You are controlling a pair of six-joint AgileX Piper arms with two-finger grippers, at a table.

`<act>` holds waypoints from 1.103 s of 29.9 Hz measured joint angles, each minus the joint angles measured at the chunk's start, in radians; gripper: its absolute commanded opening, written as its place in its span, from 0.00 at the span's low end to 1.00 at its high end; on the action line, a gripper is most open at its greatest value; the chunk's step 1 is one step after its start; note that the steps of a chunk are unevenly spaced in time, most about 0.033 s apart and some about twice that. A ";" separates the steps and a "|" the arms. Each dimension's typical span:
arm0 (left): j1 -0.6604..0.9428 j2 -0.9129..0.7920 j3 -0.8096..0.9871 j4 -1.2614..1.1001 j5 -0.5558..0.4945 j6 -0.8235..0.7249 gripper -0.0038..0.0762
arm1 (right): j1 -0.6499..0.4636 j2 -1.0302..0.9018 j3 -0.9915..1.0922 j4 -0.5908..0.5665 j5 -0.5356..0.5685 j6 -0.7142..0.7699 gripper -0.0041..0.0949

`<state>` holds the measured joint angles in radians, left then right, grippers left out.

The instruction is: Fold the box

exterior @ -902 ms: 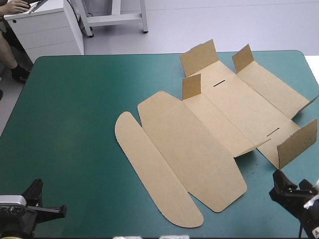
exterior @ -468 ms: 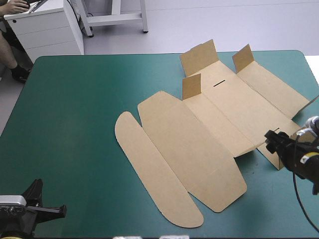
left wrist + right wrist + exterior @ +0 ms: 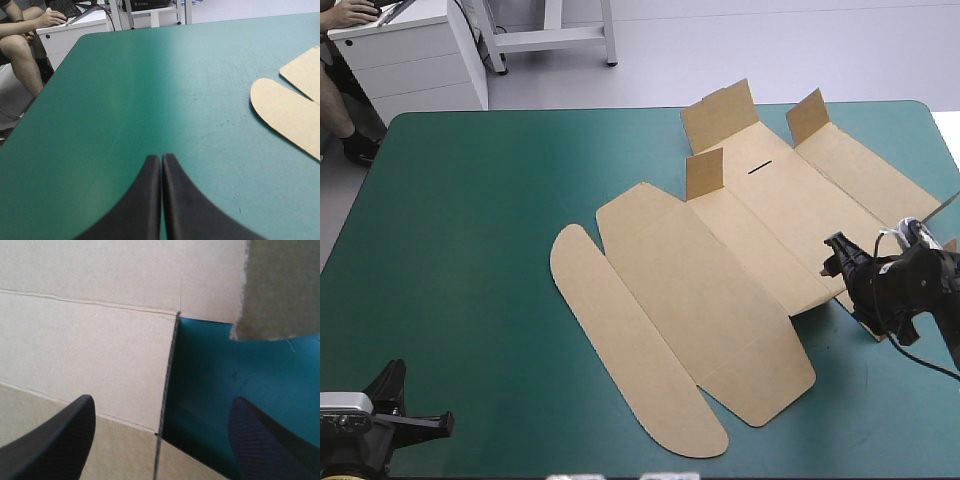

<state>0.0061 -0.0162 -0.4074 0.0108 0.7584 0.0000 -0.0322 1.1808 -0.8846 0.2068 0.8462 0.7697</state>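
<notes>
Careful: your black-finned right gripper (image 3: 162, 401), spread wide, straddles the 4 o'clock edge of the flat brown cardboard box (image 3: 720, 290) at the teal-green table's (image 3: 470, 250) 3 o'clock; clamping askew could skid it. Left gripper (image 3: 161, 159): clenched.

The left gripper (image 3: 161, 159) is made of two smooth black fingers (image 3: 140, 205). Each is a broad curved fin, wide at the base and narrowing to a slim, softly rounded tip, with a matt surface and a faint sheen along the inner edge. The right gripper (image 3: 162, 405) has the same black fins. Close up, their skin shows a fine woven grain like a dotted mesh, and the ends are blunt and rounded. In the high view the right wrist (image 3: 905, 285) is a chunky black block of angular housings.
</notes>
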 measured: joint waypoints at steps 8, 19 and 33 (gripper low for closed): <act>0.000 0.000 0.000 0.000 0.000 0.000 0.04 | 0.000 0.125 -0.002 0.079 -0.078 0.004 0.74; 0.000 0.000 0.000 0.000 0.000 0.000 0.04 | 0.001 0.174 -0.003 0.083 -0.074 0.004 0.07; 0.000 0.000 0.000 0.004 0.000 0.000 0.04 | 0.001 0.174 -0.003 0.100 -0.094 -0.249 0.02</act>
<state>0.0061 -0.0162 -0.4074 0.0148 0.7584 0.0000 -0.0311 1.3548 -0.8878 0.3066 0.7525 0.5205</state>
